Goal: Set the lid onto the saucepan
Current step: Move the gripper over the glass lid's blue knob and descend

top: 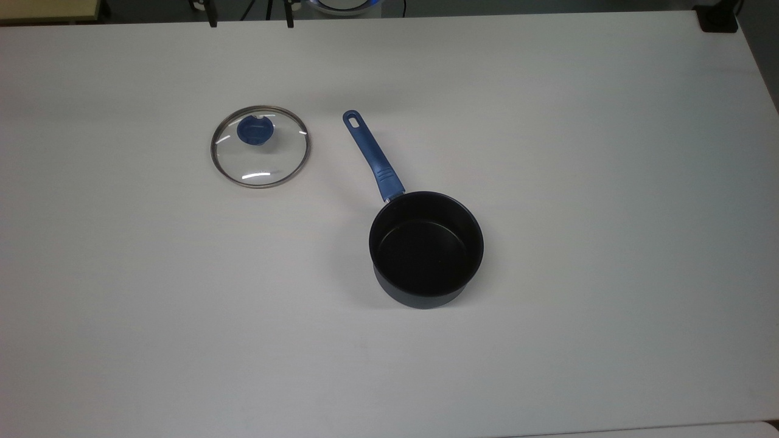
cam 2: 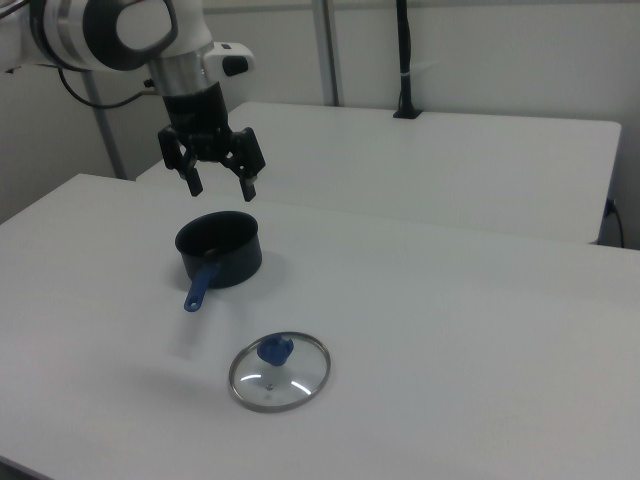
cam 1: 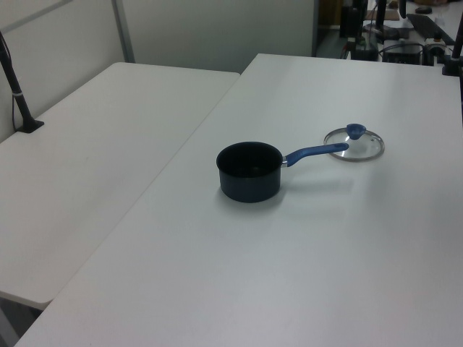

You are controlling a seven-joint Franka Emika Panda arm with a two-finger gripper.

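In the top view the lid point(top: 260, 146) lies flat on the white table point(top: 548, 121), knob up, well apart from the saucepan point(top: 426, 248), which stands uncovered with its black inside bare and its blue handle point(top: 371, 154) reaching toward the lid's side; so no part of the job is done as yet. In the left view the same holds: the saucepan point(cam 1: 249, 170) sits open, its handle pointing at the lid point(cam 1: 354, 143), whose rim lies near the handle's tip, though whether they touch I cannot tell. In the right view the gripper point(cam 2: 220, 185) hangs in the air with its two fingers spread wide and nothing between them. The saucepan point(cam 2: 219, 249) appears to sit below it, while the lid point(cam 2: 279, 371) lies on the table point(cam 2: 480, 300) well away from the gripper, lower in the right view and a little to the right view's right, past the end of the handle. By my judgement everything is left to do: reach the lid, close on the blue knob point(cam 2: 274, 350), lift, carry it across and settle it on the saucepan's rim.
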